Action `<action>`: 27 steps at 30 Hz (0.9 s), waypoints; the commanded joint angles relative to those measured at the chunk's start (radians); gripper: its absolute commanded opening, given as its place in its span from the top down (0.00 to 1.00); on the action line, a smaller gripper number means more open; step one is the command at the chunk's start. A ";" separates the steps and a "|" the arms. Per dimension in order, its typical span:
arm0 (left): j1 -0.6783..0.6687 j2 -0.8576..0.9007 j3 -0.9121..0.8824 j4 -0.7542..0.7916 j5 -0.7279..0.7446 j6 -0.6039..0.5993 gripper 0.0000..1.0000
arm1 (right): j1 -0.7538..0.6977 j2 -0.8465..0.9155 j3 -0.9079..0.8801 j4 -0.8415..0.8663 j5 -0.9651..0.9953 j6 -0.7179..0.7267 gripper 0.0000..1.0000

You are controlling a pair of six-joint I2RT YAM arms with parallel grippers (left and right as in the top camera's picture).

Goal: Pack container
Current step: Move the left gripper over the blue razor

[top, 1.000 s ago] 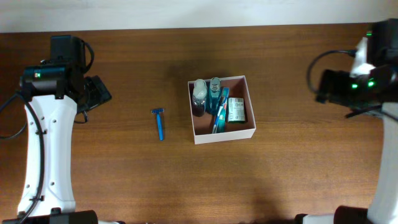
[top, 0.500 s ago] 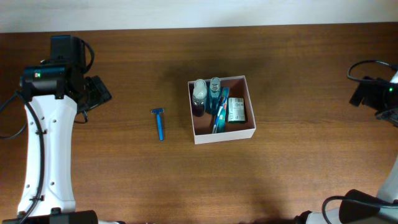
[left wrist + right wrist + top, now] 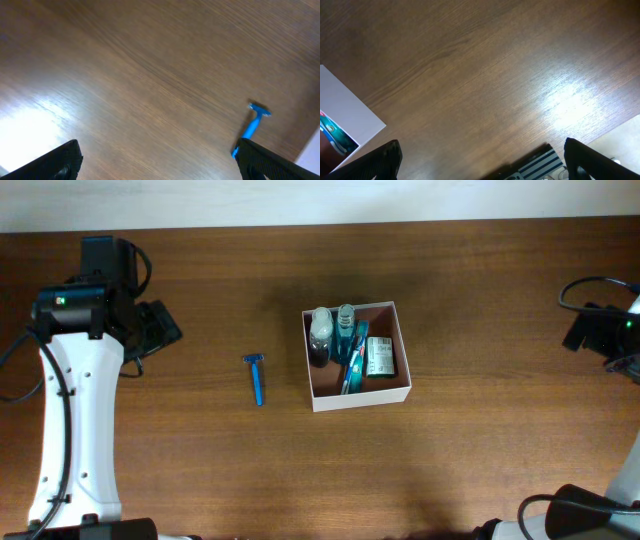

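1. Two robot arms at opposite ends of a dark brown wooden table (image 3: 470,470), both well apart from the goods in the middle.
2. Right of centre on that table: square white cardboard container (image 3: 360,400), shallow, pinkish-brown inside, open at the top. One white corner of it also at the left edge of the right wrist view (image 3: 345,112).
3. Inside the container, along its left wall: clear bottle with dark liquid (image 3: 320,340), white cap toward the far wall. Just beside it, pale blue bottle (image 3: 345,325).
4. Next to those, blue toothbrush-like stick (image 3: 350,370), slanting toward the near wall; exact kind too small to tell.
5. Against the right wall: small green-and-white packet (image 3: 379,357), lying flat.
6. Outside, left of the container, near but not touching: blue plastic razor (image 3: 256,378), flat on the wood, head toward the far edge. Same razor at the right of the left wrist view (image 3: 252,124).
7. Left gripper (image 3: 165,330) over bare wood, left of the razor and well apart from it; black fingers (image 3: 62,160) spread wide, nothing between them.
8. Right gripper (image 3: 590,330) at the far right edge of the table; black fingers (image 3: 382,160) likewise spread wide, holding nothing.
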 commanded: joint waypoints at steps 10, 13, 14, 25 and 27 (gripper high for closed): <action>0.002 0.005 -0.003 0.050 0.553 -0.013 0.01 | -0.006 -0.010 0.002 0.003 -0.006 -0.002 0.01; -0.003 0.005 -0.003 0.018 0.608 0.027 0.01 | -0.006 -0.010 0.002 0.003 -0.006 -0.002 0.01; -0.013 0.005 -0.003 0.018 0.626 0.090 0.01 | -0.006 -0.010 0.002 0.003 -0.006 -0.002 0.01; -0.264 0.017 -0.054 0.000 0.339 0.180 0.01 | -0.006 -0.010 0.002 0.003 -0.006 -0.002 0.02; -0.296 0.019 -0.054 0.010 0.296 0.180 0.01 | -0.006 -0.010 0.002 0.003 -0.006 -0.002 0.02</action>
